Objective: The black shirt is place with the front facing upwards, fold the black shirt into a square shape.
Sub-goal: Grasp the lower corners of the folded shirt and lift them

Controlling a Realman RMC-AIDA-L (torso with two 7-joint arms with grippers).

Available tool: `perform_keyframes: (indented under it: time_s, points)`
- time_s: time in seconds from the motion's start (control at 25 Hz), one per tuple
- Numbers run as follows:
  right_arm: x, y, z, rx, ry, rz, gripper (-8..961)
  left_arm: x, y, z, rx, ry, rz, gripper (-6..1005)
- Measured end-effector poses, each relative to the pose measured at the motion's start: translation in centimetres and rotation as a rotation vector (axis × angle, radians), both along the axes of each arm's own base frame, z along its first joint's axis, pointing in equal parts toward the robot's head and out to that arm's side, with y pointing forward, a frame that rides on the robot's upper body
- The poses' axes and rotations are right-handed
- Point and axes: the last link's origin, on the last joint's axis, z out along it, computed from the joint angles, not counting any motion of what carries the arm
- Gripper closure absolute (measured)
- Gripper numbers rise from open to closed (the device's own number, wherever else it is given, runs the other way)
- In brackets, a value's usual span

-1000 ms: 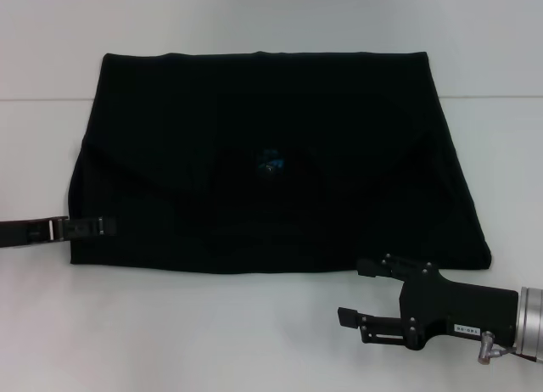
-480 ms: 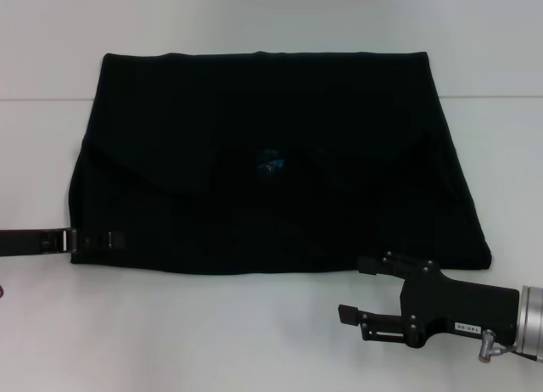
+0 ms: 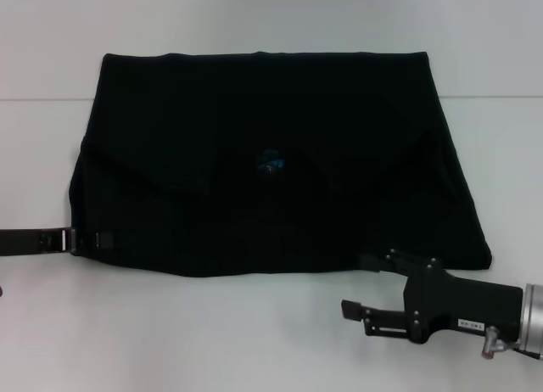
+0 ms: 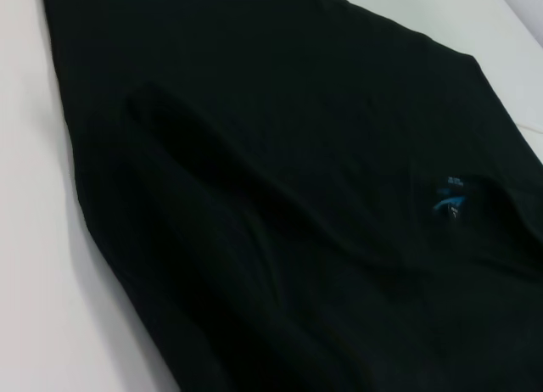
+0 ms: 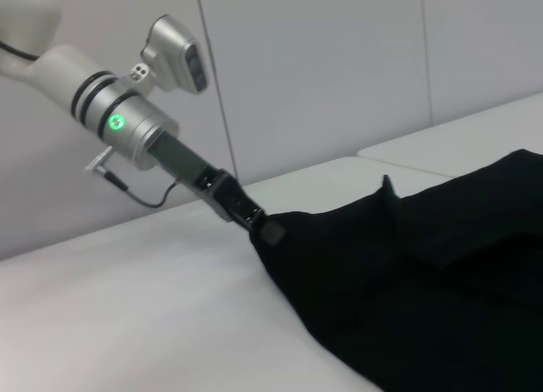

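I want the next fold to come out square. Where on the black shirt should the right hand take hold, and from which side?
Probably the near right corner of the black shirt, around. That hem lies flat on the white table, with a free edge to pinch. The right hand sits open just in front of it, so come in low from the right side. The left hand is at the opposite near corner.

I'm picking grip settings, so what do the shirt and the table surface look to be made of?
The black shirt looks like soft matte knit cloth: it creases and drapes in overlapping layers without shine. The table looks like a smooth, hard white laminate or painted board with a faint sheen; which one is unclear.
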Motion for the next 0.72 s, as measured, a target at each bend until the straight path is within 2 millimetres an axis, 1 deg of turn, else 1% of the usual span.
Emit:
perform_keyframes:
  time_s: [0.12,0.2,0.32,0.4,0.56,0.64,0.72]
  points:
    - [0.3,0.5,0.8,-0.003,0.019,-0.067,86,0.0,0.0,-0.1,-0.005,0.001,-0.001,784]
    - [0.6,1.4,2.1,0.001,0.036,-0.145,86,0.0,-0.1,-0.1,-0.005,0.001,0.0,854]
    - [1.5,3.4,5.3,0.005,0.063,-0.348,86,0.0,0.0,0.0,-0.004,-0.001,0.001,958]
    - [2.2,4.6,7.5,-0.002,0.074,-0.49,86,0.0,0.0,0.0,-0.002,-0.001,0.001,961]
    - [3.0,6.6,12.0,-0.027,0.066,-0.696,85,0.0,0.0,0.0,-0.003,-0.002,0.001,965]
    - [3.2,7.4,13.7,-0.048,0.057,-0.799,85,0.0,0.0,0.0,-0.003,-0.003,0.0,965]
    - [3.2,8.1,14.6,-0.067,0.032,-0.884,85,0.0,0.0,0.0,-0.003,-0.003,0.0,965]
